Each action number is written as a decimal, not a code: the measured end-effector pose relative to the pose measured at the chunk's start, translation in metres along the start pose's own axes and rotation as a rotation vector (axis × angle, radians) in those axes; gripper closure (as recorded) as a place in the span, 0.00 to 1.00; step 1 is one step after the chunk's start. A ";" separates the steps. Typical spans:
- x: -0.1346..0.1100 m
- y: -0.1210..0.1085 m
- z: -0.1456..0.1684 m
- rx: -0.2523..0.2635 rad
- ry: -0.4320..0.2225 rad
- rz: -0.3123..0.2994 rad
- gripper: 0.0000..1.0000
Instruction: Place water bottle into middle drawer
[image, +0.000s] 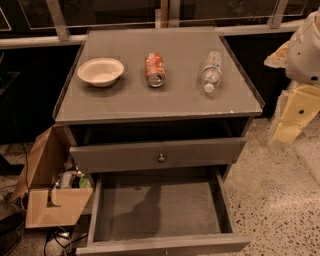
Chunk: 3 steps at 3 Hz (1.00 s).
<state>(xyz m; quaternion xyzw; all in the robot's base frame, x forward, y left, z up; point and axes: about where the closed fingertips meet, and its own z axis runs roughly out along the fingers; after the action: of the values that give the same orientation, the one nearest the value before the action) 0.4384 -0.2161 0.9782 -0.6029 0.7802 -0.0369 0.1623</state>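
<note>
The water bottle (211, 71) is clear and ribbed with a white cap. It lies on its side at the right of the cabinet top (165, 102), cap toward me. The middle drawer (157, 207) is pulled out below, wide and shallow, with a bare grey floor. My gripper (286, 131) hangs at the far right, beside the cabinet's right side and above the level of its top, well apart from the bottle. Nothing shows in it.
An orange-red soda can (155, 70) lies at the middle of the top and a white bowl (100, 71) stands at the left. A drawer front with a round knob (161, 158) sits above the open drawer. An open cardboard box (50, 185) stands on the floor at the left.
</note>
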 end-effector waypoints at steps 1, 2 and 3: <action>-0.002 -0.002 0.001 -0.002 0.004 0.006 0.00; -0.015 -0.017 0.019 -0.039 0.051 0.060 0.00; -0.028 -0.044 0.037 -0.058 0.149 0.124 0.00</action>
<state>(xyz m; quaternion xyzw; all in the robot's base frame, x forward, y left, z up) 0.4963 -0.1963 0.9604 -0.5537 0.8266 -0.0489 0.0881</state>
